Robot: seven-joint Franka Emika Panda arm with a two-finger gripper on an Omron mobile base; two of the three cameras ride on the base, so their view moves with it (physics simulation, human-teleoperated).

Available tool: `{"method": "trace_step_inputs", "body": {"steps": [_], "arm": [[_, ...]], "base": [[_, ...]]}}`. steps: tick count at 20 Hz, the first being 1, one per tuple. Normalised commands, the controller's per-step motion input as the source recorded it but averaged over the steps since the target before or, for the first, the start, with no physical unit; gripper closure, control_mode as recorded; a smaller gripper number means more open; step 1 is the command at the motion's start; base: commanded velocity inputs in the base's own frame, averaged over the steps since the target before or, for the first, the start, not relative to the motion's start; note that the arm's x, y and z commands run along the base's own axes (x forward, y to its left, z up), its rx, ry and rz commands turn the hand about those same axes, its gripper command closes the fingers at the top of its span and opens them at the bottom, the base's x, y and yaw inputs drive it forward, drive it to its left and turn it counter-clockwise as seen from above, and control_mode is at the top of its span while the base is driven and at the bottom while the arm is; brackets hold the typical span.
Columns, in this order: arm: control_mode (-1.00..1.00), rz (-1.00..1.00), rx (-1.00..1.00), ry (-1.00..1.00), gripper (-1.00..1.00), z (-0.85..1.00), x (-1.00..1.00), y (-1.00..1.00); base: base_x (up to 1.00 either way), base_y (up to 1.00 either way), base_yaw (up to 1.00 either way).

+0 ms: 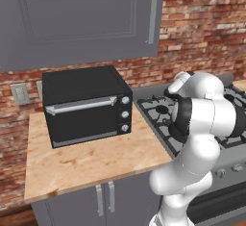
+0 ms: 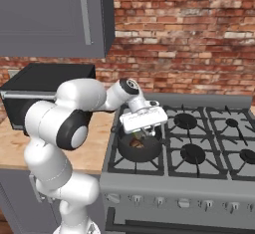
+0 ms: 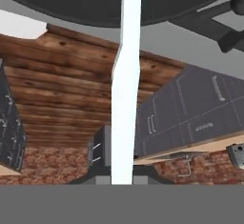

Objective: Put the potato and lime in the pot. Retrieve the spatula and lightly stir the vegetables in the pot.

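The pincer (image 2: 144,131) is hovering just over the pot (image 2: 140,148) on the stove's front-left burner — clenched on the spatula (image 3: 125,89). Its pale handle is running straight up between the fingertips.

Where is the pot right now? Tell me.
In the right base view the pot sits on the stove's front left burner, directly under the tool, next to the wooden counter.
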Motion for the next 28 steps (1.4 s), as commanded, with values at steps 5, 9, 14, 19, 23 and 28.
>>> {"method": "trace_step_inputs", "body": {"steps": [5,9,14,19,23,28], "arm": [[-1.0,0.06,0.05,0.0,1.0,-0.13,0.19,0.0],[-1.0,0.05,0.02,0.04,1.0,-0.29,0.21,0.0],[-1.0,0.0,0.0,0.1,1.0,-0.25,0.31,0.0],[-1.0,0.0,0.02,0.06,1.0,-0.01,-0.04,0.0],[-1.0,0.0,0.04,0.02,1.0,0.0,-0.15,0.0],[-1.0,0.0,0.07,0.0,1.0,0.0,-0.03,-0.09]], "base": [[0.0,0.0,0.0],[0.0,0.0,0.0],[0.0,0.0,0.0],[0.0,0.0,0.0],[0.0,0.0,0.0],[0.0,0.0,0.0]]}}
